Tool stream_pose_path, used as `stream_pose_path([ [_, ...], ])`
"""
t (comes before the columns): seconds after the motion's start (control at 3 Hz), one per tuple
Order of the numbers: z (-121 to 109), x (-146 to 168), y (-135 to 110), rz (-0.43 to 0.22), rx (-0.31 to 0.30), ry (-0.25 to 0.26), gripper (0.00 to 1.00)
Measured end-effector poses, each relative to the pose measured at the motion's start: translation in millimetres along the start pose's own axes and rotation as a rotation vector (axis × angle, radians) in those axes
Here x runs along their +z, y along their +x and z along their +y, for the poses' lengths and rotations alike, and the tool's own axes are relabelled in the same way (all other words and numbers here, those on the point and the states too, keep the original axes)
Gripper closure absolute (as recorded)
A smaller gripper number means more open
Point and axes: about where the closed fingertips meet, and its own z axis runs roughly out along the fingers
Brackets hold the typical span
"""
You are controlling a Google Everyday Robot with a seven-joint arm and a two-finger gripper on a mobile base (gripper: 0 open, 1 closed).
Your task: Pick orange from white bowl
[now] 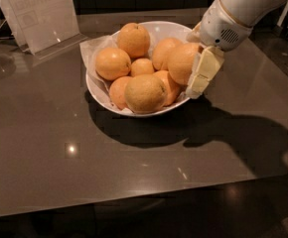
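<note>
Lifting is pending: we are seeing our end effector (194,63) against the orange (179,61) in the white bowl (171,26); whether clamped, we cannot tell.

A glossy, dark grey bench (44,172) filled the view. At its far left stood a clear sign holder (39,14) with a pale sheet inside, tilted back. A pale yellowish orange (145,93) lay frontmost among the piled fruit, with smaller oranges (142,66) just behind it. The hand (199,76) hung at the pile's right side.
</note>
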Motion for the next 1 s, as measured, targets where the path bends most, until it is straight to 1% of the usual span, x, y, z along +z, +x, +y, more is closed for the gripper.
stream_pose_path([
  [0.33,-2.2,9.2,-4.2,-0.005,-0.004,-0.02,0.0],
  [0.67,-2.3,9.4,-4.3,-0.005,-0.004,-0.021,0.18],
  [1.0,-2.3,9.4,-4.3,-0.005,-0.004,-0.021,0.42],
])
